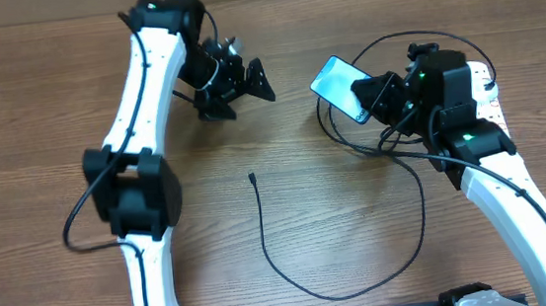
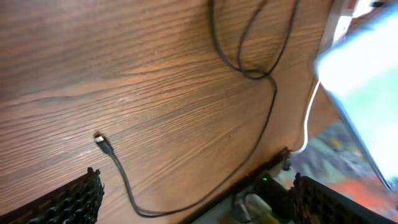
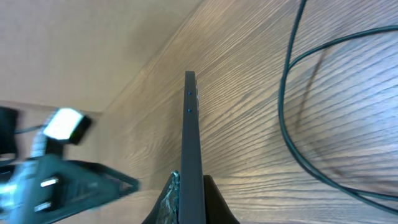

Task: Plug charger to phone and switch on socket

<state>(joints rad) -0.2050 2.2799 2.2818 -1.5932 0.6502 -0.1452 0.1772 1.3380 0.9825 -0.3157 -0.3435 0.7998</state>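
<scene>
right end effector [image 1: 375, 94]: closed on the phone [image 1: 339, 88], clamping one end; from its own wrist the slab shows edge-on in the grip.
left end effector [image 1: 239, 85]: spread wide and empty, hanging over the desk [image 1: 30, 95] off the phone's free end.
phone: rigid, glassy, probably slick and breakable; best held across the flat faces, leaving the port edge free.
charger tip [image 1: 252, 176]: lies on the desk, well apart from the phone, on the robot's side of it; small, light, stiff; grip just behind the connector.
cable [image 1: 262, 223]: thin, limp, looping back beneath the phone; likely to drag and twist.
socket [image 1: 491, 99]: to the right of the phone, mostly hidden by the right arm.
</scene>
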